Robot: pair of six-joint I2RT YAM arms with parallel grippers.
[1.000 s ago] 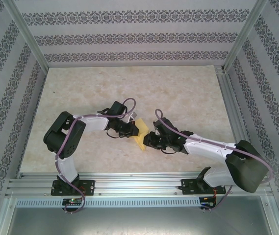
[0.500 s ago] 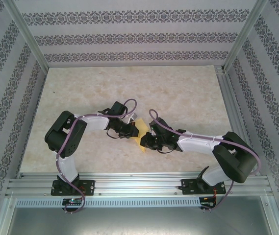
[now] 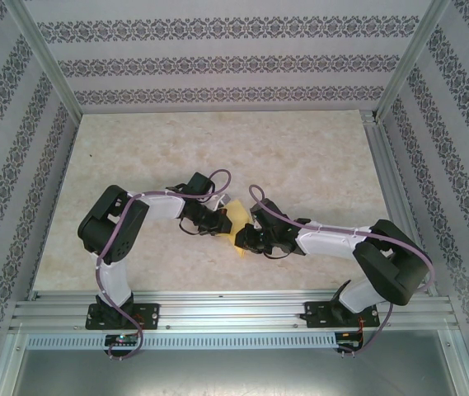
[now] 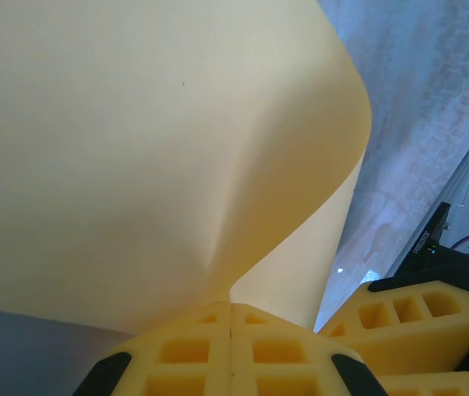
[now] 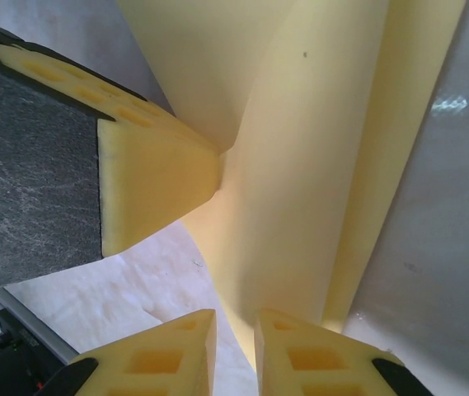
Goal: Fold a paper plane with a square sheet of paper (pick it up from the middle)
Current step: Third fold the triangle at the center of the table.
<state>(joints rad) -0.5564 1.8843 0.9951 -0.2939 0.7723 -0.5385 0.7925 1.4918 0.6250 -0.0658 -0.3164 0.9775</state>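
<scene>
— Yellow, thin, near weightless: square sheet of paper (image 4: pixel 135 148), up off the bench (image 3: pixel 300 157), fanning out just ahead of the left gripper (image 4: pixel 231 318). Jaws there pressed fully together on the sheet's lower edge, no gap at all.
— And the right gripper (image 5: pixel 236 330)?
— Nearly closed, a narrow slit showing between its jaws, the sheet's edge running down into that slit. Looks loose rather than clamped; cannot confirm contact.
— Handles how?
— Floppy. Bows into a wide curve away from the left gripper's pinch, kinks sharply right at the jaw tips. No stiffness to push against; probably buckles instead of sliding. Likely crumples or tears under a hard tug. Probably grips well against the jaws, so no need for force.
— Where to take hold, then?
— Close beside the left gripper's pinch, from the opposite side, for a short taut span between the two. Better on an edge or along a fold line, flat to the jaws. Avoid a free corner far beyond either gripper: droops and twists there, at a guess. Close gently, pull only along the sheet's own plane.
— Risks?
— Stray creases off the centre line, hard to undo in paper this soft. Also a knock between grippers: jaw tips nearly touching, as seen from above and from the right wrist.
</scene>
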